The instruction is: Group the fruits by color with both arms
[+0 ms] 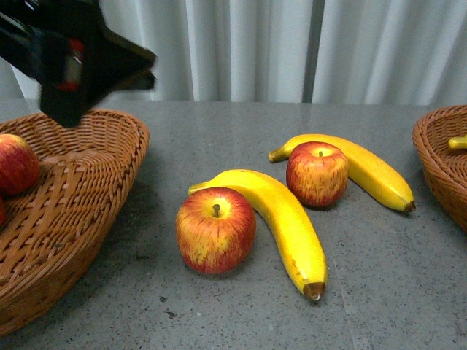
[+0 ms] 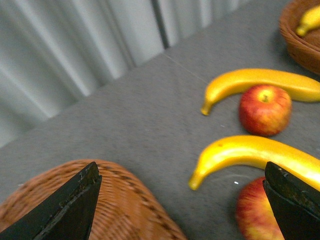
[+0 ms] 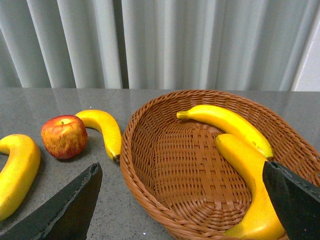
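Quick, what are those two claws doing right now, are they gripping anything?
Left gripper: open, holding nothing.
Right gripper: open, holding nothing.

Between two baskets (image 1: 95,182) (both partly filled) lie apples (image 1: 215,230) and bananas (image 1: 288,219).

The desk (image 1: 387,292) was matt grey, finely speckled like stone. The baskets (image 1: 87,189) were rough brown woven wicker. Bananas (image 1: 288,219) and apples (image 1: 215,230) had smooth, glossy, plastic-looking skins. The curtain (image 1: 248,44) was matt pale cloth. The left gripper (image 2: 181,172) was matt black.
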`<action>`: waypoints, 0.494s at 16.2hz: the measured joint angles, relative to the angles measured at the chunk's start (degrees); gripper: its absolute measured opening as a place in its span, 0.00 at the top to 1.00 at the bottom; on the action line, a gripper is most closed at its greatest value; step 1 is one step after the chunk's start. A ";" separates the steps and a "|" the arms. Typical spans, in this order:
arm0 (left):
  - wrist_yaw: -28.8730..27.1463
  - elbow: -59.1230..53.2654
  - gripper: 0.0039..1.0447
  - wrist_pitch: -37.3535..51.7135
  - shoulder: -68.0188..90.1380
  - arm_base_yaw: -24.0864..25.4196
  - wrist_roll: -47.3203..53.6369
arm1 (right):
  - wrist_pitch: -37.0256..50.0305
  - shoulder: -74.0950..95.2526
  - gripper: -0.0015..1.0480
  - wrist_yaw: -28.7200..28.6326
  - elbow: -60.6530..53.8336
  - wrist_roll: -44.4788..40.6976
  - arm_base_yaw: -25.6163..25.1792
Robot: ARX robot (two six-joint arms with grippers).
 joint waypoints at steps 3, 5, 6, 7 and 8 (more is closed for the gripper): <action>2.97 1.16 0.06 -3.74 5.88 -4.87 2.95 | 0.00 0.00 0.06 0.00 0.00 0.00 0.00; 4.72 1.99 0.06 -4.94 7.98 -5.81 4.68 | 0.00 0.00 0.06 0.00 0.00 0.00 0.00; 5.84 2.54 0.06 -6.08 9.18 -5.92 5.42 | 0.00 0.00 0.06 0.00 0.00 0.00 0.00; 6.86 3.17 0.06 -6.73 10.34 -6.05 5.57 | 0.00 0.00 0.06 0.00 0.00 0.00 0.00; 7.26 3.74 0.06 -7.17 11.28 -6.43 5.77 | 0.00 0.00 0.06 0.00 0.00 0.00 0.00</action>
